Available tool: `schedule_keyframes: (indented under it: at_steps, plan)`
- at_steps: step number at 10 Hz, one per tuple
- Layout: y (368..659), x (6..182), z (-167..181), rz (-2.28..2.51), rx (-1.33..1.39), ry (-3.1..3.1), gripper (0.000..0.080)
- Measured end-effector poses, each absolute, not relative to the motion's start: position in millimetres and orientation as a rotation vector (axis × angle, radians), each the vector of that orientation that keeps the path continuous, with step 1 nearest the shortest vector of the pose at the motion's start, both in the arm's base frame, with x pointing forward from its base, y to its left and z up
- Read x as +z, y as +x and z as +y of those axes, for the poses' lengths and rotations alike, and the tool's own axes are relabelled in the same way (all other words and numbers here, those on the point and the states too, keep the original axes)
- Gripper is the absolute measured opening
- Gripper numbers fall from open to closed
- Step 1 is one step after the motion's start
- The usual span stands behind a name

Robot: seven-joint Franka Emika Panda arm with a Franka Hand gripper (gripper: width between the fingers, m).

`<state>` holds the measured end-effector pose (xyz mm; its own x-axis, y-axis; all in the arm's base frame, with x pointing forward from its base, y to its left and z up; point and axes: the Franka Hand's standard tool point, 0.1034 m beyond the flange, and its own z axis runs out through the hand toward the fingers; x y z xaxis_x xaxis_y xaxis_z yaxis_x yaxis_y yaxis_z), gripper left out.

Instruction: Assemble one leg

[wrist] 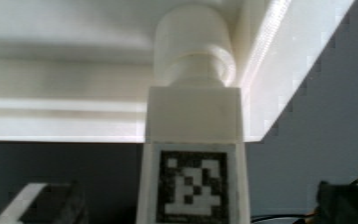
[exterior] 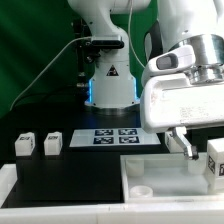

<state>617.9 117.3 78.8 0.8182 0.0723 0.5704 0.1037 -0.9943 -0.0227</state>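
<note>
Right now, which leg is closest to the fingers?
The leg at the exterior view's right edge, just beside the open gripper over the tabletop. Two other legs sit far off at the left.

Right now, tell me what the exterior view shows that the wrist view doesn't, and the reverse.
Only the exterior view shows two spare legs standing at its left, the marker board behind, and the arm's base. Only the wrist view shows the leg close up, its threaded tip meeting the tabletop's corner, with the tag facing the camera. Both show that leg, the white tabletop and the open gripper.
</note>
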Motion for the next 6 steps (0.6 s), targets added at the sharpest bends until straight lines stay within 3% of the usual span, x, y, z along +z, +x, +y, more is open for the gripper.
schedule_keyframes:
  at_steps: [1, 3, 6]
  plan:
    - [616.6, 77.2, 117.6, -0.144, -0.888, -2.954, 0.0649]
    - [616.0, 94.9, 117.5, -0.14, -0.678, -3.0, 0.0649]
    - [623.9, 114.3, 116.2, -0.131, -0.137, -3.054, 0.0649]
